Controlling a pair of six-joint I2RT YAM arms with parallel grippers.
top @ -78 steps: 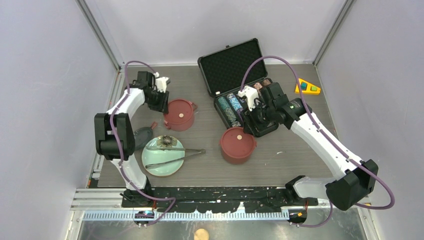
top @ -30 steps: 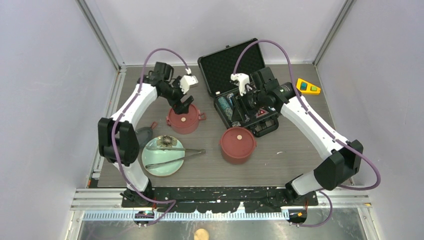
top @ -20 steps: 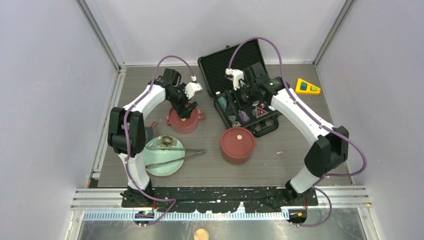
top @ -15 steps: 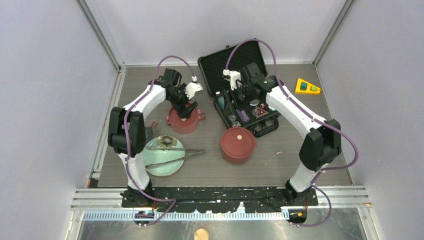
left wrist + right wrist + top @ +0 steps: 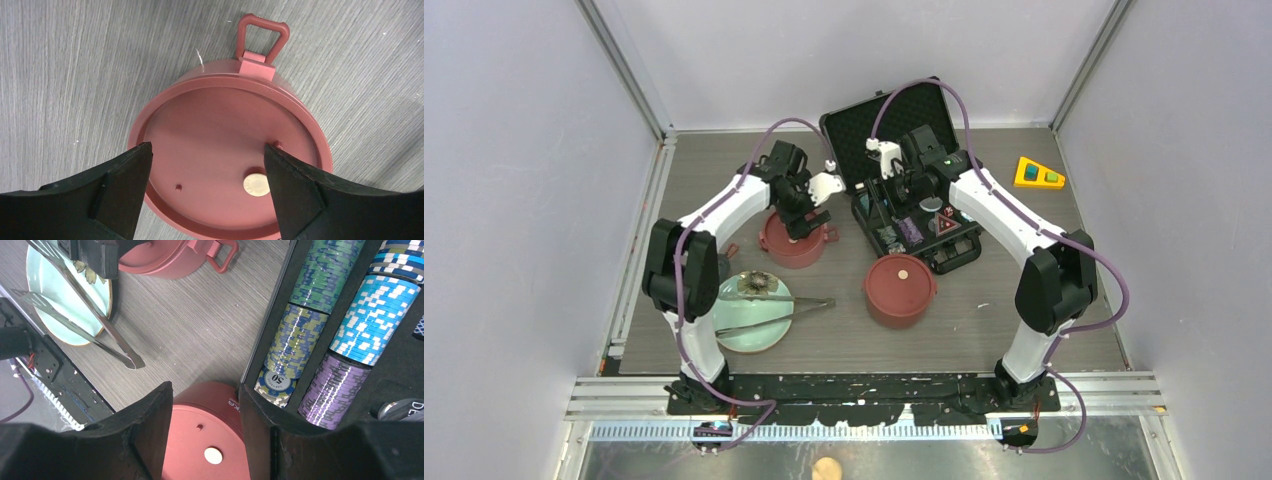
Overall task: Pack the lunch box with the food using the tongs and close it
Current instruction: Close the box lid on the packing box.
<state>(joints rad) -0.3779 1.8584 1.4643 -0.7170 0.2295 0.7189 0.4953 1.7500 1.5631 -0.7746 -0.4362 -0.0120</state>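
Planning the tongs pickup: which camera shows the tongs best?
Top external. It shows the whole tongs lying across the green plate, with one end past the plate's rim on the table. The right wrist view shows them closer, but they are cropped at the top of the frame. The left wrist view shows none of them.

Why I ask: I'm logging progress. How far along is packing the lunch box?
Done: far tier and near tier stand apart, both lidded. In hand: the left gripper hangs open over the far tier; the right gripper is open above the poker chip case, holding nothing. Left: the tongs lie untouched on the green plate, so all packing and closing remain.
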